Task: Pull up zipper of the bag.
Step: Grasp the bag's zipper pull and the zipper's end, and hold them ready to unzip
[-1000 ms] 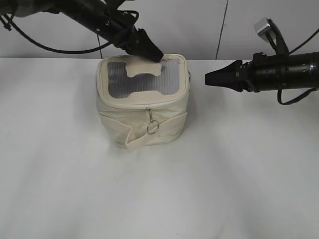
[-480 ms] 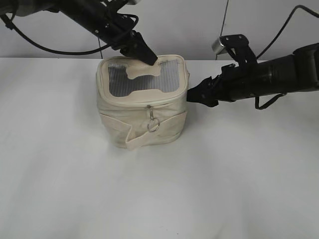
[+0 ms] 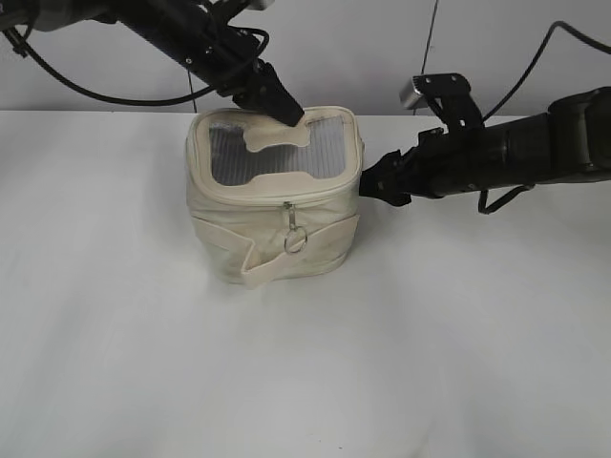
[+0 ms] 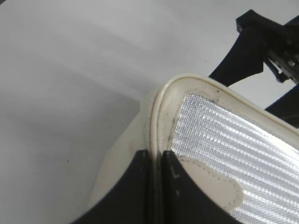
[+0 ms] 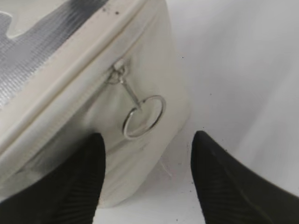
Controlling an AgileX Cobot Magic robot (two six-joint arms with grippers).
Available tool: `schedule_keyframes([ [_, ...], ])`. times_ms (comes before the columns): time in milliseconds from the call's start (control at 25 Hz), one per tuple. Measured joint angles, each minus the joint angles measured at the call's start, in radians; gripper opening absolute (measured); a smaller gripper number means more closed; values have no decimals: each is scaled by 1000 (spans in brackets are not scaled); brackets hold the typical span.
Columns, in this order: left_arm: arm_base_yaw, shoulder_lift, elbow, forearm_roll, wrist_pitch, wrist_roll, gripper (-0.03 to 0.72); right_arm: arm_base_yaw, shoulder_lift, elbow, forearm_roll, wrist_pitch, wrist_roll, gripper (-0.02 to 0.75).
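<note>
My left arm slants down from upper left, end effector [image 3: 286, 112] pressed closed at its tip. My right arm lies level from the right, end effector [image 5: 147, 175] spread wide.

bag [image 5: 93, 93] cropped in both wrist views

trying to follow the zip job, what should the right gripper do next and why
Probably ease the right gripper forward and close on the ring pull. Its jaws are open with the ring hanging just ahead between them, ungrasped, while the left gripper presses on the bag top.
</note>
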Motion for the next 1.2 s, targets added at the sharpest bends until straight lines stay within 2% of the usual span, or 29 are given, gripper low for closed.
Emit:
schedule_keyframes([
  [200,-1,0,0,2,-2,0,50,0,58,-47,61,-5,0,433],
  [360,-1,0,0,2,-2,0,50,2,72,-82,73,-7,0,349],
  [480,-2,0,0,2,-4,0,50,2,72,-96,87,-6,-1,219],
  [560,-3,0,0,3,-7,0,50,4,72,-96,85,-4,-1,81],
  [640,-4,0,0,3,-9,0,50,4,72,-96,72,-3,2,17],
  [760,-4,0,0,3,-11,-1,50,4,59,-66,50,-3,33,8],
  [1040,-13,0,0,11,-45,-52,50,4,-115,182,69,24,47,8],
  [1200,-13,0,0,11,-48,-75,50,33,-203,294,60,94,78,8],
])
